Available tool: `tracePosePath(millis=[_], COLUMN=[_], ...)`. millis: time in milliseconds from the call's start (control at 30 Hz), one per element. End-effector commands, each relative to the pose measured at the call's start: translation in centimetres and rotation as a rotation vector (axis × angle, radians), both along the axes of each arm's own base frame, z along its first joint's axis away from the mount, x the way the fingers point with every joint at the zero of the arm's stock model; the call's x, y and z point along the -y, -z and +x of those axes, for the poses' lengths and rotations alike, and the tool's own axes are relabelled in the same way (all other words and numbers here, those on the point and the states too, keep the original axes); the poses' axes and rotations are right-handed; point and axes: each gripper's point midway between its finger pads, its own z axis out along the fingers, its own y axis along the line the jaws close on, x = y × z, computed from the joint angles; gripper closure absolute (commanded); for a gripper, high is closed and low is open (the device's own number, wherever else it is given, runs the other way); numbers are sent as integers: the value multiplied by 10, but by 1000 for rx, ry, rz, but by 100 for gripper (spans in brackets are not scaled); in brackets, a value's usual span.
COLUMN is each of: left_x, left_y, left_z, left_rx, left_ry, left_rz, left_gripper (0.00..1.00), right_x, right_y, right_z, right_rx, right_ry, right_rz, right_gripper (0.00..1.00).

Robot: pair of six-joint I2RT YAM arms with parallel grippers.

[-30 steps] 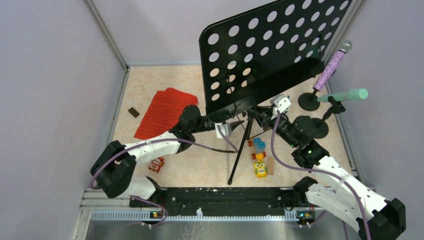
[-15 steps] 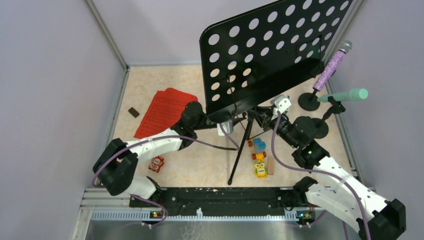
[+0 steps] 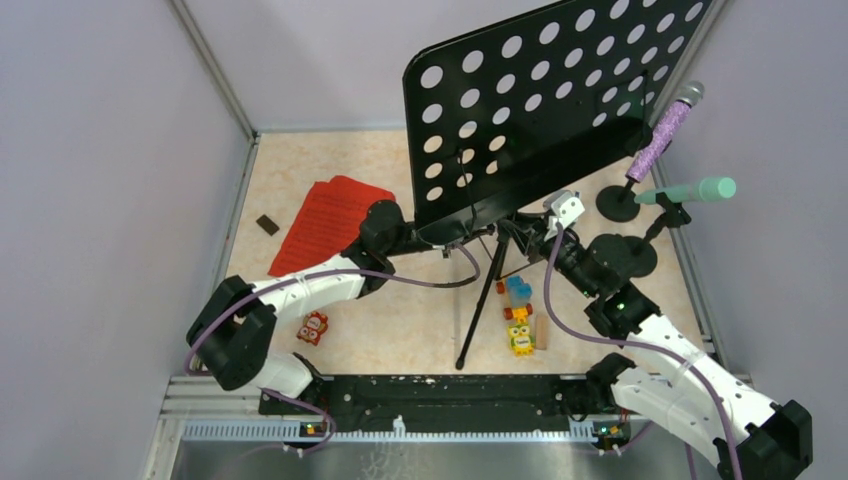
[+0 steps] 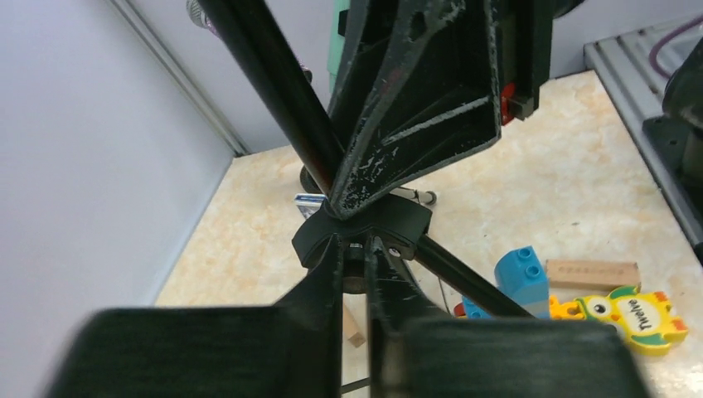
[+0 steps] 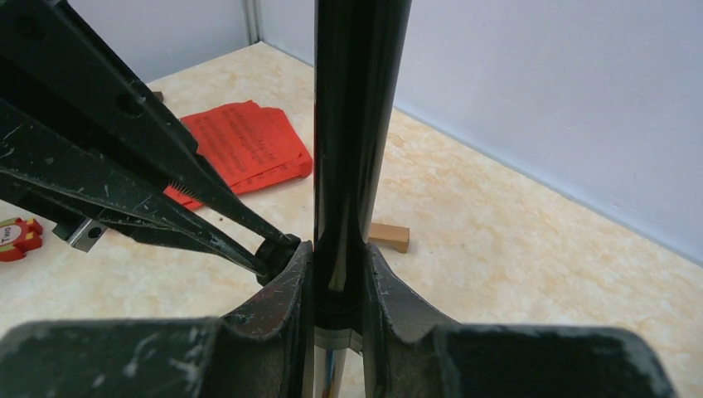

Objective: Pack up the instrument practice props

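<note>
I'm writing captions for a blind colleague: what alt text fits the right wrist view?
The right gripper clamps the black upright music rack pole between its two scuffed fingers. Behind it, on the beige tabletop, lie red sheet-music pages and a small wooden block.

Both arms reach forward and inward, converging at mid-table. Left gripper [image 4: 355, 259] — fingers closed fully together. Right gripper [image 5: 338, 274] — fingers slightly apart, clamped in a grip.
</note>
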Motion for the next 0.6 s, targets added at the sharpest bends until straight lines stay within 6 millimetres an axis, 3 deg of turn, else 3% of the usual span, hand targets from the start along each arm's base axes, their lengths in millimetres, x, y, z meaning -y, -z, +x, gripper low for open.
tracePosePath(millis=[0, 67, 167, 267, 433, 567], left_x=[6, 4, 3, 6, 8, 8], left_y=[16, 16, 16, 15, 17, 14], left_z=[0, -2, -1, 1, 3, 0], left_rx=[-207, -201, -183, -182, -200, -206], left_ry=[-7, -10, -14, -14, -10, 2], left_rz=[-11, -27, -28, -15, -5, -14], left_gripper=[81, 59, 49, 49, 58, 54], right_x=[-14, -14, -14, -14, -14, -15], right_y=[25, 25, 25, 24, 24, 25], right_z=[-15, -15, -16, -15, -15, -16], right_rx=[-39, -40, -40, -39, -38, -40], right_ry=[-104, -105, -107, -106, -107, -109], right_rz=[-70, -69, -68, -68, -68, -68], right_gripper=[100, 100, 100, 100, 100, 100])
